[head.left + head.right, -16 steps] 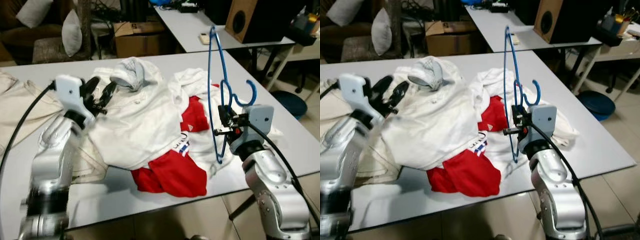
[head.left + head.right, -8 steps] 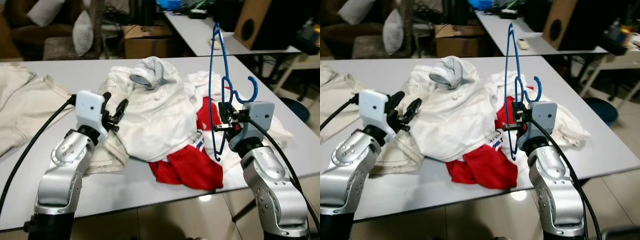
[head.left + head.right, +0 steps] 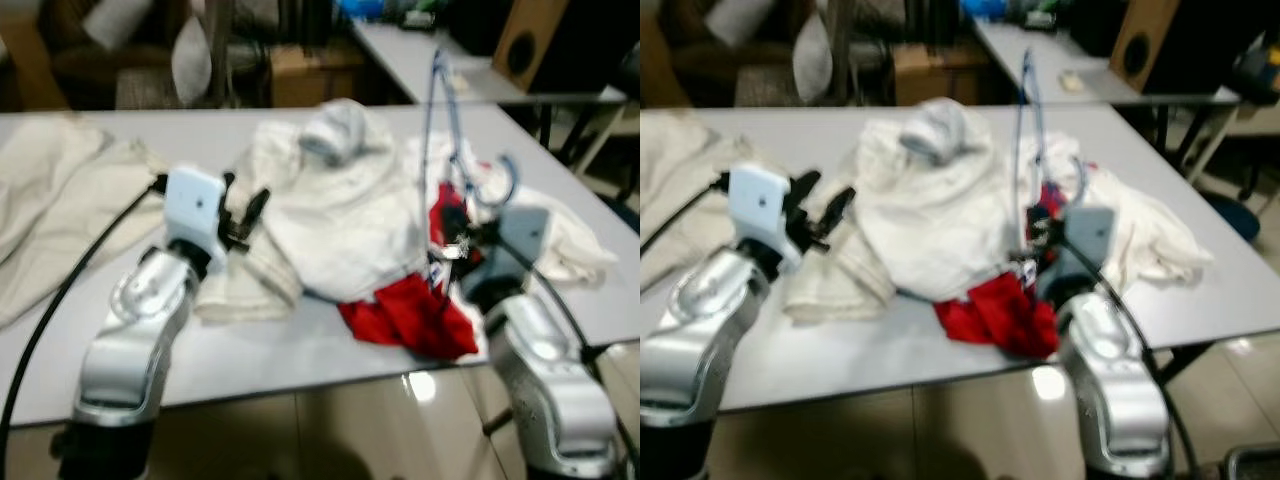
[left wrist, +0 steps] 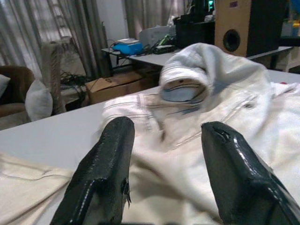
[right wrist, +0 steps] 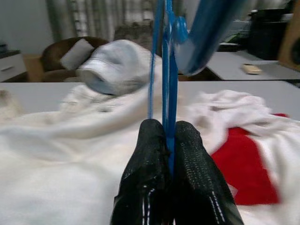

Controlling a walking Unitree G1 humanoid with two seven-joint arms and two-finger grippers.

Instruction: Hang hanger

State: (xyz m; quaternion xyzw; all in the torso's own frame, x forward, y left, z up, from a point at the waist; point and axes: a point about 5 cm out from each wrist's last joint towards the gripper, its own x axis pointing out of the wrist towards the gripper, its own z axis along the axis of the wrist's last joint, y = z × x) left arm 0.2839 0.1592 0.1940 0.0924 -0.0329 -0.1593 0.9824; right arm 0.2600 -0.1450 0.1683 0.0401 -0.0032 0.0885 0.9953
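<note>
Hanger [image 5: 165,61], blue, stands upright over the clothes, its wire pinched between the right gripper [image 5: 169,136] fingers, which are closed tight on it. Left gripper [image 4: 164,136] hovers w/ fingers spread, holding nothing, just above the white jacket [image 3: 345,215]. Risks: thin wire could twist or slip in the pinch; hook could snag the jacket or the red garment [image 3: 405,310] beneath. Views are blurred, so aim may suffer. No containers on the table [image 3: 290,350]; cardboard box [image 4: 117,84] behind, contents unseen.
</note>
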